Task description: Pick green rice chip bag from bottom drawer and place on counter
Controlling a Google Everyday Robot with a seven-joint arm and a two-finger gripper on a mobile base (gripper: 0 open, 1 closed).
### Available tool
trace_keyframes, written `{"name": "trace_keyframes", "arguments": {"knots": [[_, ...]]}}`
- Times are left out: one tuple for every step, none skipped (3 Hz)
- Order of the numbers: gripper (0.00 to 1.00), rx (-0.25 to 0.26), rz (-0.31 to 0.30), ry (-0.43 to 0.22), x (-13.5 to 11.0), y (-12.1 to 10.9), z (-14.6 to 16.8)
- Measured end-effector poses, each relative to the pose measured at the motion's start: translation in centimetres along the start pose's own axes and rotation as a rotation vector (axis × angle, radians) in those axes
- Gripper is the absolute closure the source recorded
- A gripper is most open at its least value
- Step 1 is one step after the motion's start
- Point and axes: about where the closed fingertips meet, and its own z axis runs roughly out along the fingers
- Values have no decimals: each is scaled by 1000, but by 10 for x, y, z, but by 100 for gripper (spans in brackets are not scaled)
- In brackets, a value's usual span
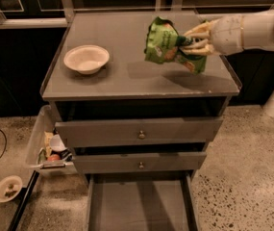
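The green rice chip bag (164, 45) hangs in my gripper (187, 44), whose pale fingers are shut on its right side. My arm comes in from the right edge. The bag is held a little above the right half of the grey counter (127, 76), and its shadow falls on the top below it. The bottom drawer (139, 207) is pulled out at the foot of the cabinet, a bare grey tray with nothing showing in it.
A pale bowl (86, 58) sits on the left of the counter. Two knobbed drawers (139, 134) stand slightly open below. A clear bin of clutter (47, 148) hangs at the cabinet's left, and a small dish (7, 188) lies on the floor.
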Motion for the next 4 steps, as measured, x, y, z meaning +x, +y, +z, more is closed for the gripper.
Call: {"name": "trace_keyframes", "arguments": {"knots": [[100, -32, 77, 56, 22, -3, 34], [100, -124, 103, 68, 29, 8, 65], [83, -145, 103, 62, 27, 11, 70], [60, -146, 103, 62, 27, 11, 70]]}}
